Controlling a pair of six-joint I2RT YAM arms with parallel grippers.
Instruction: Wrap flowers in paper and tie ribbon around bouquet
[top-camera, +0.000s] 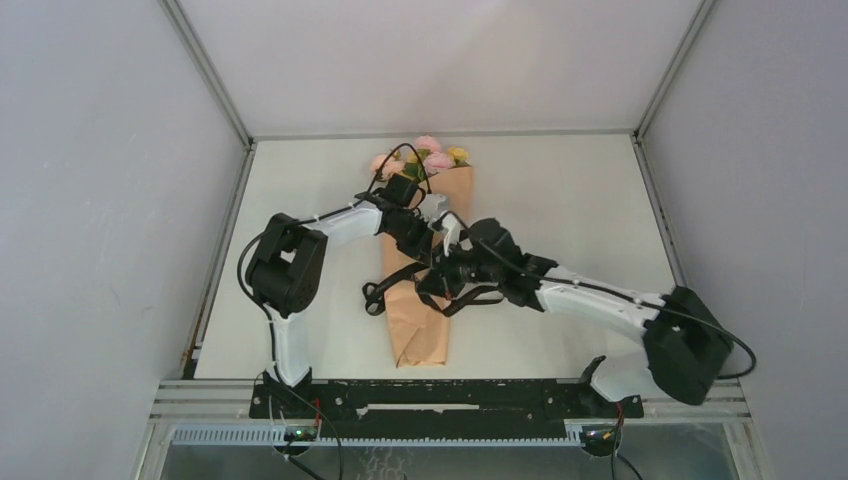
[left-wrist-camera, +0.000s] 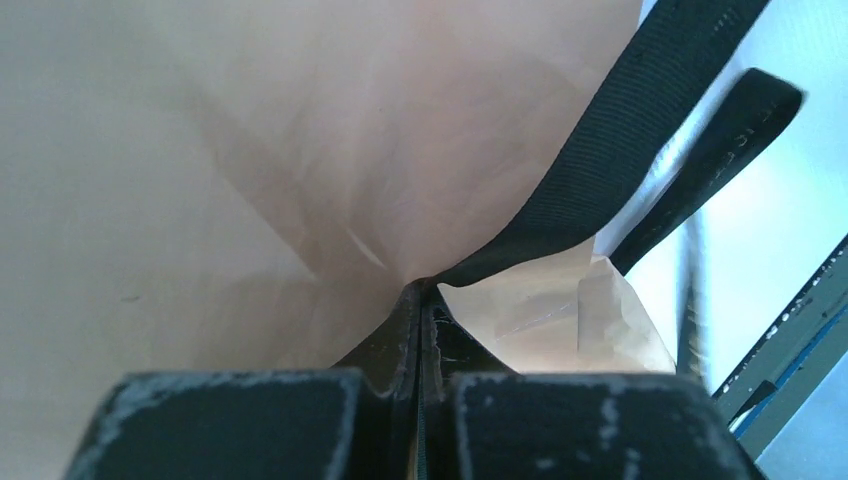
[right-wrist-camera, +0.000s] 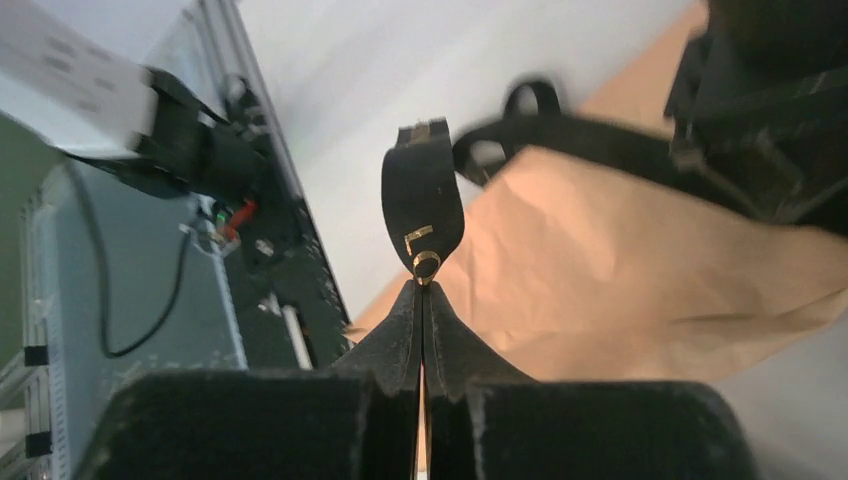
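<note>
Wrapped bouquet (top-camera: 415, 335) lying flat, wide end far, narrow tip near.
Peach-orange paper (left-wrist-camera: 250, 150) rolled into a creased, tapered cone; pink and yellow flowers (top-camera: 432, 154) with green leaves showing at the far mouth; narrow black ribbon (right-wrist-camera: 422, 195) across the cone's middle, looping loose off its left side, held slack in two places, gold lettering on one upturned end.

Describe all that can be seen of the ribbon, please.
The ribbon is a narrow black woven band with gold lettering near one end. It crosses the middle of the bouquet, with a loop showing beside it. The left gripper and the right gripper are each shut on it.
</note>
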